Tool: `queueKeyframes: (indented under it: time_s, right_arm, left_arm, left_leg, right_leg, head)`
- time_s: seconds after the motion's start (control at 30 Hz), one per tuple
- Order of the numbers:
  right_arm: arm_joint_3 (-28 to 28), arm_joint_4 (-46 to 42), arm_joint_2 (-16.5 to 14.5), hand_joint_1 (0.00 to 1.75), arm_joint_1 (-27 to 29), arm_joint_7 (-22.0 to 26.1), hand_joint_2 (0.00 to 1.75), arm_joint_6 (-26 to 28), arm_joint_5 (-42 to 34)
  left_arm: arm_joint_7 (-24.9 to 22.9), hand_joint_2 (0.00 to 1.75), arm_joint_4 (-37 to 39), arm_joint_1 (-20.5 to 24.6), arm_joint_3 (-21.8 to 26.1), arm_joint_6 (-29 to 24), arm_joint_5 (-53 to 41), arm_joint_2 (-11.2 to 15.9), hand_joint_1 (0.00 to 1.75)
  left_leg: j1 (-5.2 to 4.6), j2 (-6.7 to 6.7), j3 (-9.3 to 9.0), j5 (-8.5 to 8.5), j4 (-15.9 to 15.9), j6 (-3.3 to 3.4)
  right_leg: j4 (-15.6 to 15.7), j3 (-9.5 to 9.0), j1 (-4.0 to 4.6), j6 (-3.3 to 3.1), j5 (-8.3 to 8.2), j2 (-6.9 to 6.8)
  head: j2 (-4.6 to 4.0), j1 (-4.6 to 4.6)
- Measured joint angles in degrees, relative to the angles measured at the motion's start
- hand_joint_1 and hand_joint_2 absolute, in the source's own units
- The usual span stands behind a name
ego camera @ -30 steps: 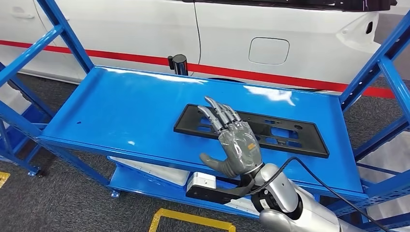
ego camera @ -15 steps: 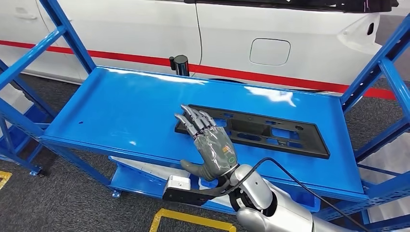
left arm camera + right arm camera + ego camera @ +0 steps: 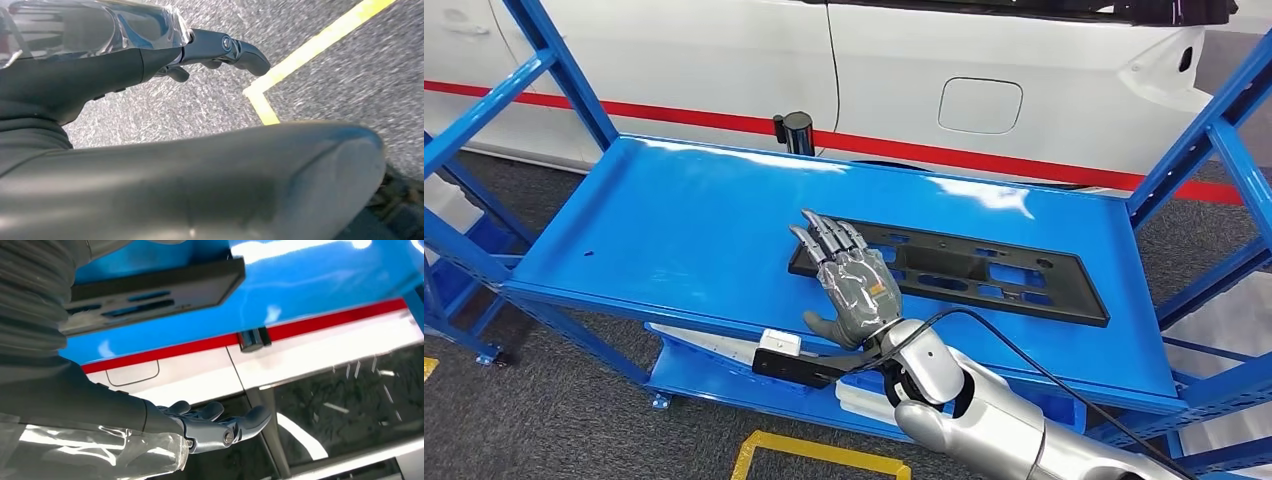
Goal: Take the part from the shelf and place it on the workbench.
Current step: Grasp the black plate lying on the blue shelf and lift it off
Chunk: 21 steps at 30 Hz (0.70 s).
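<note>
Part: the black plastic frame (image 3: pixel 964 272) lies flat on the blue shelf (image 3: pixel 674 225), toward its right half, nearer the front edge than the back.
Right hand: the right hand (image 3: pixel 856 288) is spread wide, holding nothing, over the part's left end.
Left hand: the left hand (image 3: pixel 220 50) hangs over the floor, fingers extended, holding nothing.
Handling: likely light, thin, stiff, smooth; may slide when pushed.
Hold: best gripped on a long rail or through a cut-out.
</note>
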<state>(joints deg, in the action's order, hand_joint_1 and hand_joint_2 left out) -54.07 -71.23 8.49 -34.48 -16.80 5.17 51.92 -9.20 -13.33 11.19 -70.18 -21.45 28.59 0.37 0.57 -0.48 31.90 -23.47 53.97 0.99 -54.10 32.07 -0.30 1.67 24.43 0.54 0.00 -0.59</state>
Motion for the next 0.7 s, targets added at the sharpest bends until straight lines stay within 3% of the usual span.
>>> queueKeyframes:
  time_s: [0.07, 0.1, 0.17, 0.23, 0.27, 0.3, 0.37, 0.4, 0.47, 0.57, 0.63, 0.7]
  right_arm:
    - [-0.09, 1.05, -0.01, 0.00, -0.29, 0.04, 1.75, -0.67, 0.17]
    - [-0.14, 1.58, -0.02, 0.00, -0.48, 0.05, 1.75, -1.00, 0.24]
    - [-0.31, 2.79, -0.04, 0.00, -0.74, 0.04, 1.75, -1.53, 0.50]
    - [-0.54, 4.09, -0.05, 0.00, -0.78, -0.06, 1.75, -2.03, 0.97]
    - [-0.63, 4.69, -0.05, 0.00, -0.85, -0.17, 1.75, -2.29, 1.27]
    - [-0.69, 5.23, -0.06, 0.00, -1.01, -0.36, 1.75, -2.54, 1.56]
    - [-0.74, 6.23, -0.09, 0.00, -1.57, -0.82, 1.75, -2.99, 1.99]
    - [-0.75, 6.77, -0.15, 0.00, -1.90, -1.08, 1.75, -3.20, 2.12]
    - [-0.75, 7.92, -0.22, 0.00, -2.32, -1.60, 1.75, -3.59, 2.16]
    - [-0.67, 9.30, -0.22, 0.00, -2.62, -2.46, 1.75, -3.98, 2.10]
    - [-0.50, 10.10, -0.22, 0.00, -2.97, -3.25, 1.75, -4.28, 2.03]
    - [-0.37, 11.05, -0.19, 0.00, -3.14, -4.10, 1.75, -4.59, 1.93]
  left_arm:
    - [0.03, 0.00, 0.00, -0.10, 0.00, 0.02, -0.15, 0.05, 0.00]
    - [0.05, 0.00, 0.00, -0.05, 0.00, 0.03, -0.26, 0.11, 0.00]
    - [0.10, 0.00, 0.00, 0.12, 0.00, 0.04, -0.53, 0.21, 0.00]
    - [0.13, 0.00, 0.00, 0.19, 0.00, 0.07, -0.73, 0.22, 0.00]
    - [0.13, 0.00, 0.00, 0.21, 0.00, 0.08, -0.84, 0.23, 0.00]
    - [0.13, 0.00, 0.00, 0.26, 0.00, 0.09, -0.97, 0.24, 0.00]
    - [0.08, 0.00, 0.00, 0.43, 0.00, 0.09, -1.26, 0.26, 0.00]
    - [0.01, 0.00, 0.00, 0.54, 0.00, 0.09, -1.41, 0.28, 0.00]
    - [-0.19, 0.00, 0.00, 0.66, 0.00, 0.11, -1.65, 0.37, 0.00]
    - [-0.44, 0.00, 0.00, 0.68, 0.00, 0.14, -1.76, 0.54, 0.00]
    - [-0.53, 0.00, 0.00, 0.72, 0.00, 0.14, -1.78, 0.60, 0.00]
    - [-0.59, 0.00, 0.00, 0.63, 0.00, 0.14, -1.78, 0.67, 0.00]
  left_leg:
    - [0.04, 0.04, -0.18, 0.17, -0.20, 0.81]
    - [0.09, 0.07, -0.30, 0.24, -0.34, 1.18]
    - [0.00, 0.15, -0.38, 0.21, -0.37, 1.57]
    - [-0.18, 0.19, -0.41, 0.17, -0.35, 1.65]
    - [-0.25, 0.17, -0.45, 0.15, -0.33, 1.65]
    - [-0.28, 0.15, -0.55, 0.12, -0.32, 1.63]
    - [-0.45, 0.10, -0.70, -0.04, -0.26, 1.45]
    - [-0.53, 0.09, -0.69, -0.12, -0.23, 1.27]
    - [-0.65, 0.11, -0.58, -0.19, -0.24, 0.82]
    - [-0.33, 0.14, -0.03, -1.14, 0.88, 0.04]
    - [-0.17, 0.17, 2.53, -4.37, 6.59, -0.51]
    - [-0.13, 0.18, 6.52, -7.89, 15.21, -0.89]
  right_leg:
    - [-1.56, 0.61, -0.18, 0.49, 1.20, -0.06]
    - [-4.03, 1.69, -0.25, 0.67, 2.62, -0.09]
    - [-12.31, 5.63, -0.30, 0.81, 6.34, -0.14]
    - [-18.35, 8.87, -0.31, 0.81, 7.93, -0.14]
    - [-17.99, 8.88, -0.30, 0.72, 7.03, -0.14]
    - [-15.00, 7.59, -0.30, 0.55, 5.08, -0.14]
    - [-6.45, 3.54, -0.22, 0.19, 1.15, -0.19]
    - [-3.09, 1.97, -0.14, 0.01, 0.03, -0.21]
    - [-0.58, 0.89, 0.17, -0.25, -0.27, -0.19]
    - [-0.37, 0.92, 0.11, -0.94, -0.59, -0.14]
    - [-0.27, 0.89, -0.08, -1.30, -0.70, -0.16]
    - [-0.29, 0.91, -0.03, -1.44, -0.69, -0.16]
  head:
    - [-0.01, -0.04]
    - [-0.01, -0.09]
    - [0.00, -0.19]
    - [-0.01, -0.22]
    - [-0.01, -0.23]
    - [-0.01, -0.23]
    - [0.00, -0.25]
    - [0.00, -0.24]
    - [0.00, -0.22]
    - [0.00, -0.17]
    - [-0.01, -0.03]
    - [-0.01, 0.05]
